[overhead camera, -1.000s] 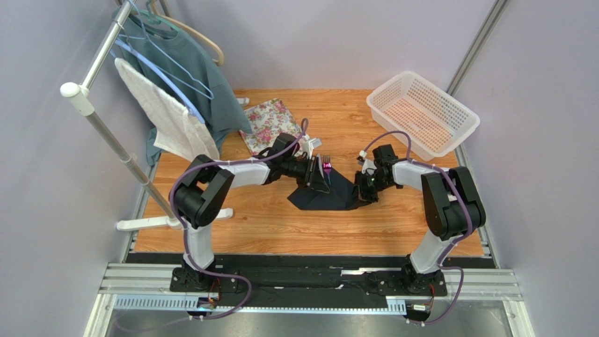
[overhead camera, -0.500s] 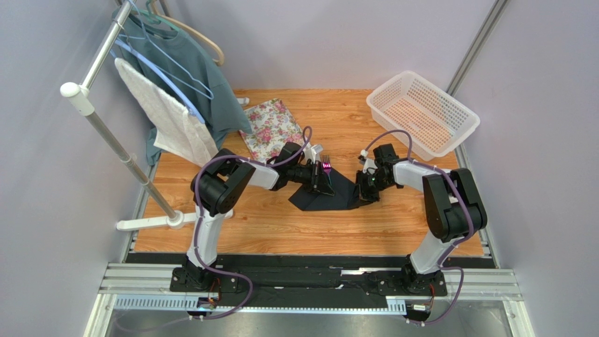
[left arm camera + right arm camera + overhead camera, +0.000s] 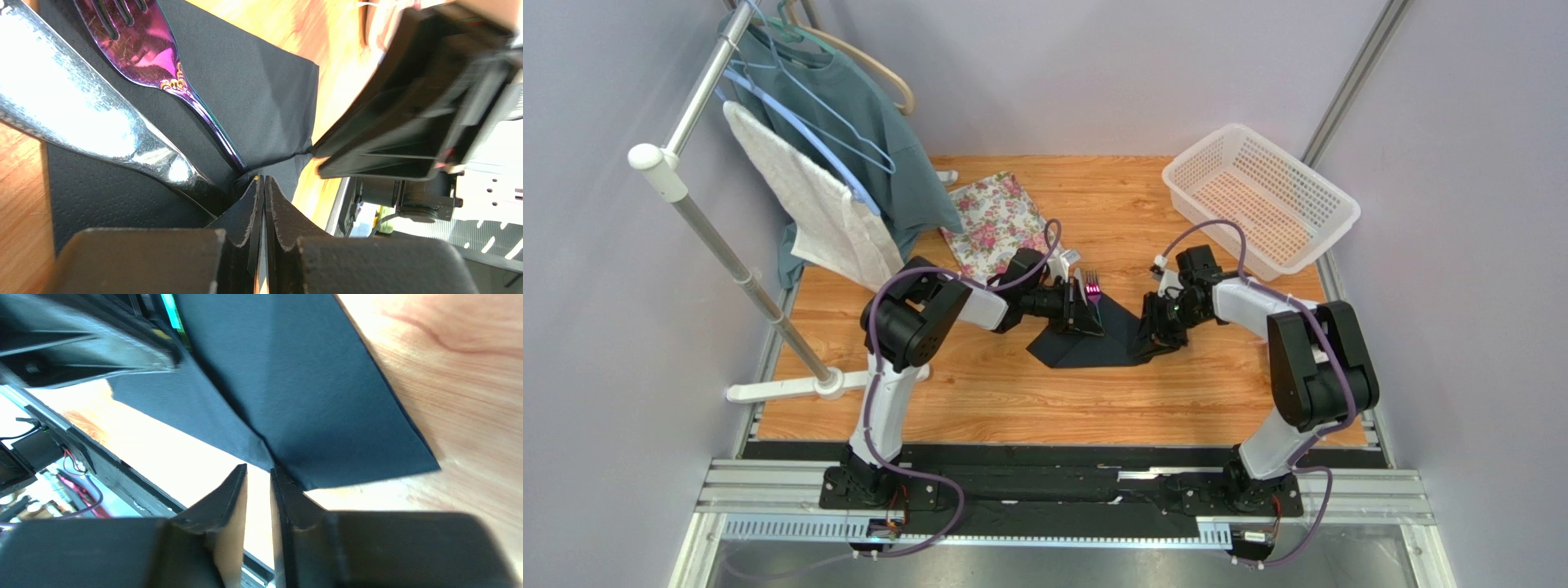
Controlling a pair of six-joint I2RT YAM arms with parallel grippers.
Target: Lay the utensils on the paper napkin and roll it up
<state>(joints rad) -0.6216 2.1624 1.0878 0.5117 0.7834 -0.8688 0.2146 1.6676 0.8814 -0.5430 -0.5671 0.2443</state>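
Placement of the utensils looks complete. In the left wrist view the purple fork point(image 3: 144, 49) lies at the upper left of the frame on the paper napkin point(image 3: 1100, 346), and the knife point(image 3: 73, 110) lies just beside it, lower and further left. Both handles run toward the bottom centre of that frame. In the overhead view the napkin sits at mid-frame on the counter point(image 3: 1014, 404), between the two arms. The left hand point(image 3: 264, 180) has its jaws drawn almost together. A raised ridge of black paper leads into them over the handle ends, so it appears to be pinching a fold of the napkin, though black paper against black fingers makes the contact hard to confirm. The right hand point(image 3: 258, 470) stands narrowly parted at the napkin's opposite edge. Bright counter shows through the slit, and a creased point of the paper reaches its fingertips without being clamped. In my judgement the rolling step is now in hand. The next move calls for the left hand to hold its fold over the handles. The right hand should take or steady the far edge so that the fork and knife do not slide out.
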